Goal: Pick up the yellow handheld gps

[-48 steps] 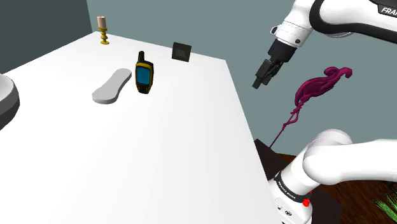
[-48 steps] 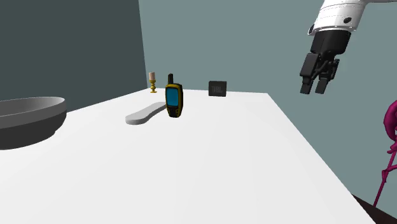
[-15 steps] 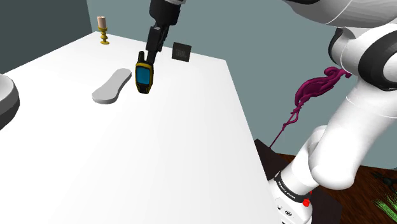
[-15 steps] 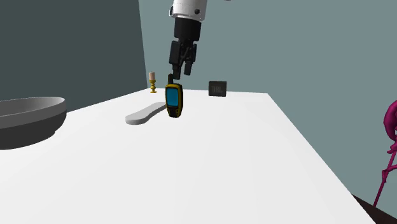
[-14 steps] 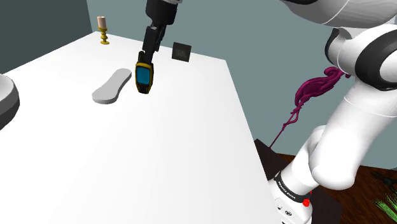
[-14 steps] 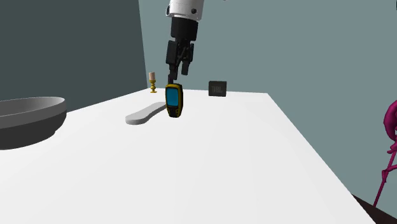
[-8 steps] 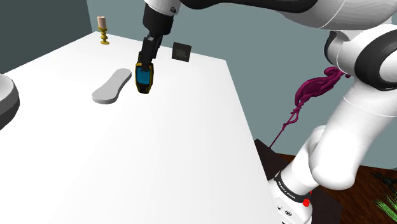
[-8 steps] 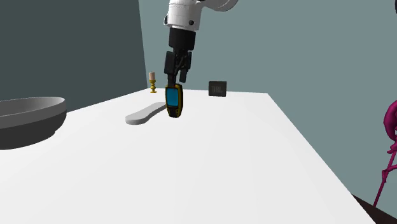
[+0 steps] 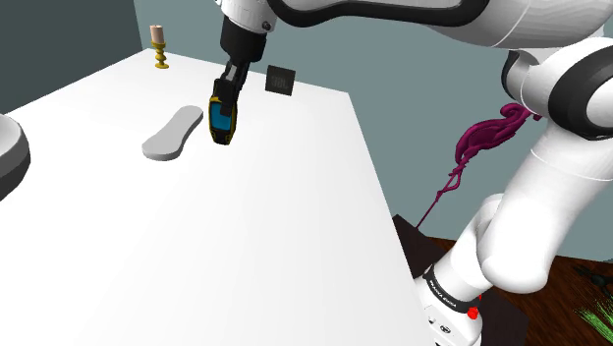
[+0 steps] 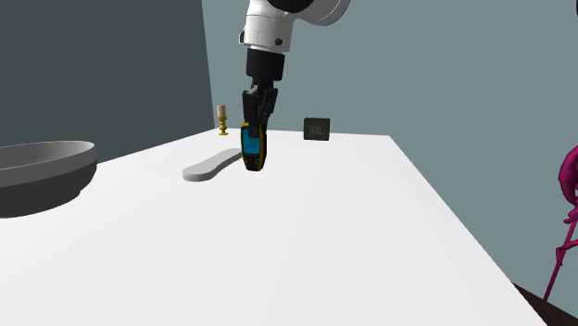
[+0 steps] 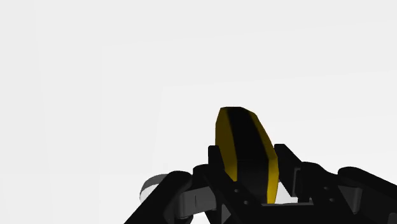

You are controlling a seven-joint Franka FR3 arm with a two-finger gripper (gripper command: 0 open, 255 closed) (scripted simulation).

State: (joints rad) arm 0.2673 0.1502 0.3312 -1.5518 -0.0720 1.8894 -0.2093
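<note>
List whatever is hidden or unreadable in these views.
- Yellow-and-black handheld GPS: its top, shoulder view, behind the black gripper.
- Grey bowl: cut by second exterior view's left edge.
- Small black box: front marking too small, shoulder view.

bench point(image 9: 246, 226): smooth, matt white
handheld GPS point(image 9: 221, 119): smooth casing, plastic-looking
end effector point(image 10: 253, 117): matt black
candlestick point(image 9: 159, 51): brassy, metallic-looking base
bowl point(image 10: 46, 167): smooth, matt grey

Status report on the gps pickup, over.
Gripper over the gps, fingers clasping its sides. Gps on the table, not yet lifted. Grey sole lies beside it, untouched.
</note>
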